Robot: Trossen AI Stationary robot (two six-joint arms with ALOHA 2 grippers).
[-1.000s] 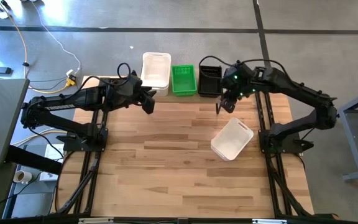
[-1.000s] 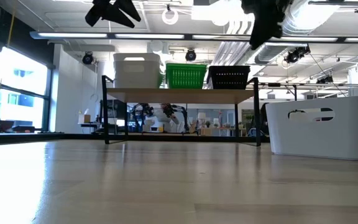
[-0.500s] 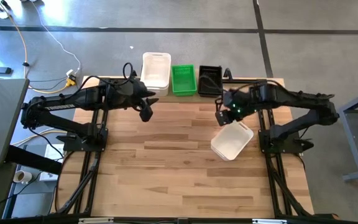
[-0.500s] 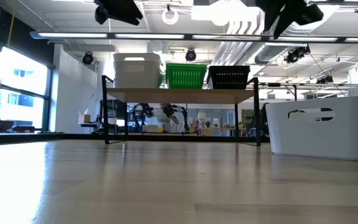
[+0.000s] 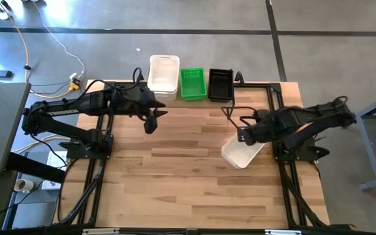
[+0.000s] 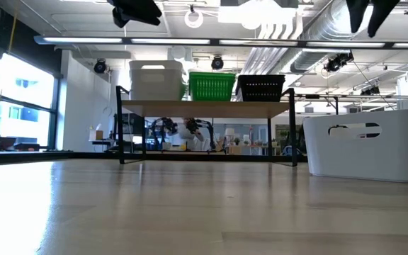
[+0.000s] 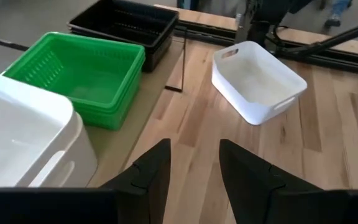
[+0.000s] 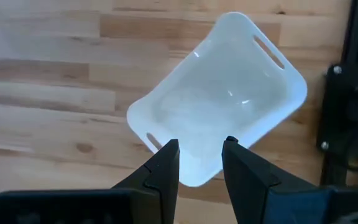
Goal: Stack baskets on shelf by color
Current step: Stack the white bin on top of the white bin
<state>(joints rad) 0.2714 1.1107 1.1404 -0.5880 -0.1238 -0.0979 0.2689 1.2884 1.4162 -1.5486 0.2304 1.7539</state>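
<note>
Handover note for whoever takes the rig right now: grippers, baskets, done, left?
Right gripper: open, empty, hanging above the loose white basket on the table.
Left gripper: open, empty, in front of the shelf.
On the shelf: white baskets, green baskets, black baskets, in that order, left to right.
Done: green and black look stacked.
Left: pick up the loose white basket, set it on the white stack.

floor [image 5: 175, 19]: grey concrete | windows [image 6: 20, 85]: bright, left | ceiling lights [image 6: 197, 18]: on | ducts [image 6: 317, 35]: exposed
</note>
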